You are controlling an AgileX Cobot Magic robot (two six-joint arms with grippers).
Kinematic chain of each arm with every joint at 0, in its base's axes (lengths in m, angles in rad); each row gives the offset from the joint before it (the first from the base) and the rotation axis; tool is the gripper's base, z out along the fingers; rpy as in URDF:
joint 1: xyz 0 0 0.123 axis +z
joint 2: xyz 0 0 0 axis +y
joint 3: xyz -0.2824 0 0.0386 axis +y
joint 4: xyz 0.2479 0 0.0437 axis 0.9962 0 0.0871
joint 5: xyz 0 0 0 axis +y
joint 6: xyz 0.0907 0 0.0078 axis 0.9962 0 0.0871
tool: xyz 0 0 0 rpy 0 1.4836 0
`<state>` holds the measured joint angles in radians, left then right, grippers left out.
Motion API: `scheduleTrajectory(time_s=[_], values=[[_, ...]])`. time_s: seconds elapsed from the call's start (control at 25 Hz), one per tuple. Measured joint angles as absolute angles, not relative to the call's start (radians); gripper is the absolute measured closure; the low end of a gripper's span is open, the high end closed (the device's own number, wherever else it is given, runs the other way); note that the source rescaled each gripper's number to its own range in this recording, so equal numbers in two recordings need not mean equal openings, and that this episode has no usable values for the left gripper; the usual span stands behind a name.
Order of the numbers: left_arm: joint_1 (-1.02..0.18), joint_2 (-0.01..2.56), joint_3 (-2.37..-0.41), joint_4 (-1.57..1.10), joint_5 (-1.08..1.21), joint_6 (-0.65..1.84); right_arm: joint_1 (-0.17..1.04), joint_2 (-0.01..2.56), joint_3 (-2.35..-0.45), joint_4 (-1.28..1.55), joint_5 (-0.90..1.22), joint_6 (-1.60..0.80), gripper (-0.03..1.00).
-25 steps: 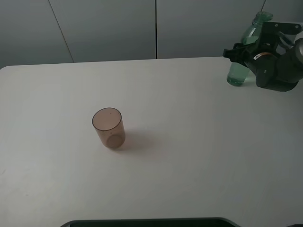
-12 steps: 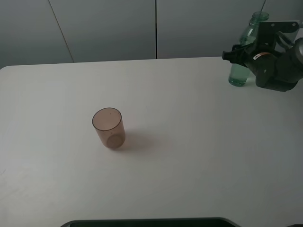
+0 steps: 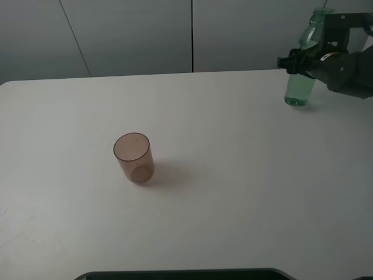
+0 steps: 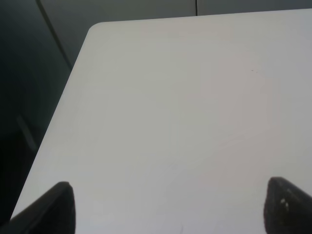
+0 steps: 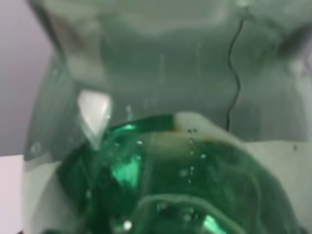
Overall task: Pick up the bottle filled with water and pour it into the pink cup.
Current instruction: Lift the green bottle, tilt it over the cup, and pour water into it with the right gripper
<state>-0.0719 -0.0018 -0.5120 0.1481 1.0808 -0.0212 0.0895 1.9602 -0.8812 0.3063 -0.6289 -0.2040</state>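
The green-tinted transparent bottle (image 3: 298,90) stands upright at the table's far right, with water in its lower part. My right gripper (image 3: 300,63) is closed around its middle, one dark finger showing on the bottle's left side. In the right wrist view the bottle (image 5: 161,146) fills the whole picture. The brownish-pink cup (image 3: 134,157) stands upright and empty left of centre, far from the bottle. My left gripper (image 4: 173,214) is open and empty over bare table near the left edge; it does not show in the exterior view.
The white table (image 3: 245,186) has rounded corners, and its left edge (image 4: 63,102) drops to a dark floor. Grey wall panels (image 3: 134,35) stand behind the table. A dark strip (image 3: 180,274) lies along the front edge.
My right arm has risen and shifted slightly right, and the bottle has moved a little right and up with it. The cup has not moved.
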Motion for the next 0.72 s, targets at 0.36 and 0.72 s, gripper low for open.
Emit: scheduleTrajectory(time_s=[0.36, 0.72], values=[[-0.072, -0.002, -0.512, 0.148, 1.081, -0.021, 0.142, 1.688, -0.728, 0.294, -0.656, -0.238, 0.97], [-0.072, -0.002, -0.512, 0.148, 1.081, -0.021, 0.347, 1.529, -0.584, 0.274, -0.645, -0.265, 0.97]])
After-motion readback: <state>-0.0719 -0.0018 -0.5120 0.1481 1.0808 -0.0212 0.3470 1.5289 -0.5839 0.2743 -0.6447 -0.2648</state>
